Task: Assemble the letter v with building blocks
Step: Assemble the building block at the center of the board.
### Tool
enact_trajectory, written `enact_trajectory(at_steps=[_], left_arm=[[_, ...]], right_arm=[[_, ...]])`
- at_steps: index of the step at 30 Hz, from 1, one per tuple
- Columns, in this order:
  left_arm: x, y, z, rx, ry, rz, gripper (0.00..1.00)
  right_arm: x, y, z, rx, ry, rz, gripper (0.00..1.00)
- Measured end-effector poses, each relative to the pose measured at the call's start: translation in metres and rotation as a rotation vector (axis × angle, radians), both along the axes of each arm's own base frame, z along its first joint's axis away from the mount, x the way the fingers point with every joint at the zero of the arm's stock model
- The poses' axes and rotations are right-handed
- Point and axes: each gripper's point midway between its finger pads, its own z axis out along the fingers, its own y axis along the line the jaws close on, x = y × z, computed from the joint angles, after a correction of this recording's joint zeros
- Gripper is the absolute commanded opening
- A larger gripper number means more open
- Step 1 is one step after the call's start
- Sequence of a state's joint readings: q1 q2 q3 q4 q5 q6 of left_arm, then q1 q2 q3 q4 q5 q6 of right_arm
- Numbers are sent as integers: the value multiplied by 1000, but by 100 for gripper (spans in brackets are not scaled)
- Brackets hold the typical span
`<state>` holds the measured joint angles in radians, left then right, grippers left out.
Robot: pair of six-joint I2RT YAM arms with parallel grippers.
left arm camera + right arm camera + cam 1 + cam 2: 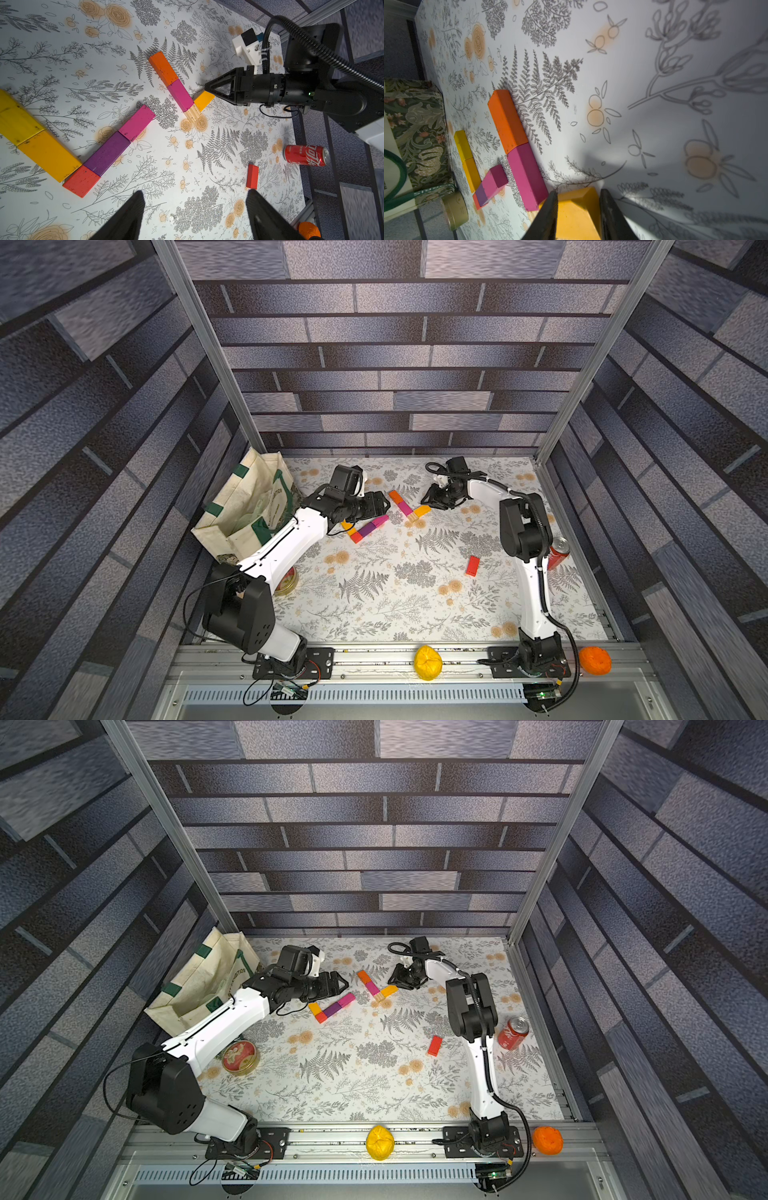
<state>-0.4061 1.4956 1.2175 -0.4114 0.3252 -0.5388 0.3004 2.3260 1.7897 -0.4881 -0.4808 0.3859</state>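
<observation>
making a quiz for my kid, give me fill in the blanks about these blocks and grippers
1. The block between the orange block and the plain wood block is ___.
2. The lone block lying near the Coca-Cola can is ___.
3. The left gripper stands ___, with nothing between its fingers.
Missing words: magenta; red; open.

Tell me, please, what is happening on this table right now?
Coloured rectangular blocks are being arranged on the floral-print table. The right tool straddles an amber block lying against a row of orange block, magenta block and plain wood block; whether it grips it is unclear. The left tool hangs open over the table, holding nothing. Beside it, five blocks of yellow, amber, red, purple and magenta already form a V. A lone red block lies apart.
</observation>
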Motion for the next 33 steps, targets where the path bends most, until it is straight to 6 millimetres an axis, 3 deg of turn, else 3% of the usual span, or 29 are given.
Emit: enact_trajectory(at_steps=[8, 15, 19, 23, 27, 29, 33], left_arm=[[1, 0, 0, 6, -6, -2, 79], [0, -1, 4, 21, -12, -14, 78], [5, -5, 12, 35, -33, -38, 75], [9, -15, 23, 54, -55, -84, 75], [14, -38, 32, 83, -77, -154, 72], [16, -52, 33, 113, -81, -185, 72], [7, -79, 28, 150, -67, -258, 73]], right_arm=[[3, 3, 8, 15, -20, 9, 67], [1, -5, 12, -30, -27, 6, 74], [-4, -19, 17, -87, -15, -11, 75], [-8, -34, 48, -123, -62, -33, 75], [-20, -50, 106, -153, -174, -72, 76], [-32, -60, 136, -169, -239, -99, 77], [-64, -85, 167, -208, -307, -157, 79]])
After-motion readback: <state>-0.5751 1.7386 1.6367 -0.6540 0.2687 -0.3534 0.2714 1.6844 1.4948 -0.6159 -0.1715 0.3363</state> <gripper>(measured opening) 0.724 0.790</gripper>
